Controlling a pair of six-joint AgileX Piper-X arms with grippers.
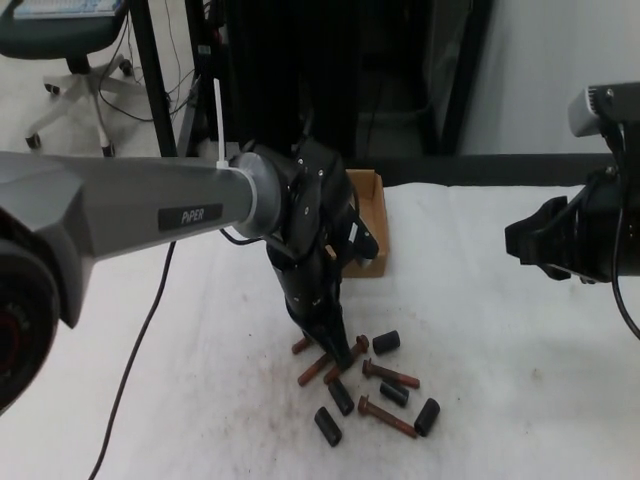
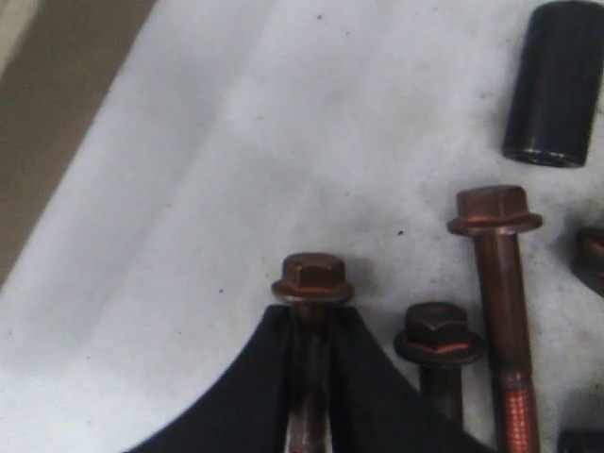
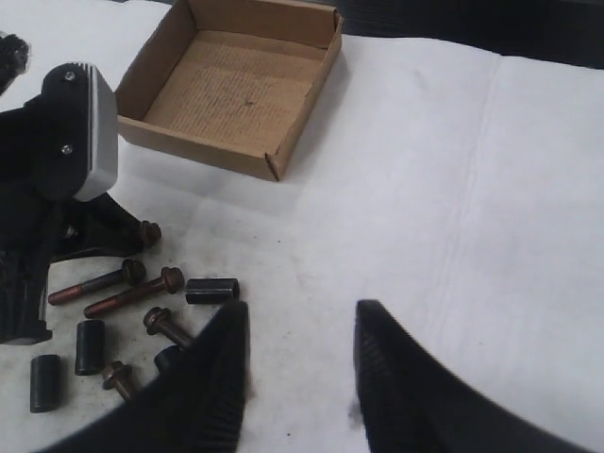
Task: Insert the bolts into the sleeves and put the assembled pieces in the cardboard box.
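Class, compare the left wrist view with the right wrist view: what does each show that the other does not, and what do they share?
Left wrist view adds: the left hand shut on a bolt, gripping the shank just under the head. Right wrist view adds: the whole box and the open right hand above the cloth. Both: loose bolts and sleeves lying on that cloth.

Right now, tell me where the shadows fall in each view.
Left wrist view: soft shadow beside the bolt in the left tool. Right wrist view: the cardboard box shades the cloth along its outer wall. High view: only faint shading under the left arm.
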